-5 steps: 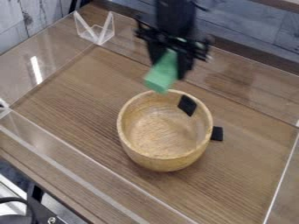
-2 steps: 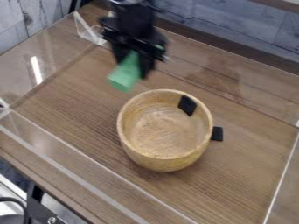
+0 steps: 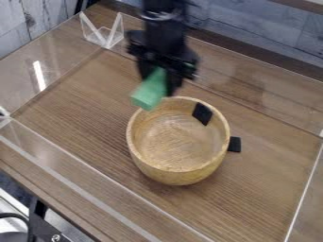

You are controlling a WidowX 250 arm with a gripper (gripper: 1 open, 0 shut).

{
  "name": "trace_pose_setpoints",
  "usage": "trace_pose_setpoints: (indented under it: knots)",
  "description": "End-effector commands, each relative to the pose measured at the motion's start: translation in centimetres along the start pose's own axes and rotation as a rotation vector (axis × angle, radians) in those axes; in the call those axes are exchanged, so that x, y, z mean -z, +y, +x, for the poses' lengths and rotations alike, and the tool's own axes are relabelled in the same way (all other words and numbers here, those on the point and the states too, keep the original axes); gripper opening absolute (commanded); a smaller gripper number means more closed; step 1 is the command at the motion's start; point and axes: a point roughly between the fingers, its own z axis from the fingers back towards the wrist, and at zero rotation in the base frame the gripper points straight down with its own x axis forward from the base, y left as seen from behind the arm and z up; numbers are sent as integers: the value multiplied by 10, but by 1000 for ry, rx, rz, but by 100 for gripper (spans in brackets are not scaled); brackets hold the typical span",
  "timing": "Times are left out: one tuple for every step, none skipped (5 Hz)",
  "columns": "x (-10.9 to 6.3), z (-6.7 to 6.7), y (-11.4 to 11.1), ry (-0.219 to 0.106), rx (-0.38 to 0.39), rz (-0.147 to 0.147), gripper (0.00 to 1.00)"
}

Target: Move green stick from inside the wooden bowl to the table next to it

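Nearest to the camera, the wooden bowl [image 3: 179, 173] stands upright on the counter [image 3: 76, 142], with its wide mouth upward, so a thing inside could be reached from above. One small black piece [image 3: 202, 113] is at its inner far side; another dark piece [image 3: 235, 145] lies on the counter, just beside the bowl. Why they are there, I cannot tell.

A little farther, the green stick [image 3: 149, 91] is up in the air, near the far left part of the bowl's rim. The pincer [image 3: 155, 75] is pinching it by the upper part, and the lower part hangs free. This seems to me a sensible hold, because the free end could meet the counter first; but if lowered here, it might knock the rim.

The stick looks flat, bright green and plain, somewhat tilted, its edges a little blurred.
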Motion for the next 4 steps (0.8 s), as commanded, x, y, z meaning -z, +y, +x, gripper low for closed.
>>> trace_pose_setpoints:
  knots:
    - [-11, -1, 39, -59, -17, 25, 0]
    - [-7, 3, 5, -67, 18, 16, 0]
    - [-2, 0, 8, -50, 14, 17, 0]
    - [3, -3, 10, -28, 11, 17, 0]
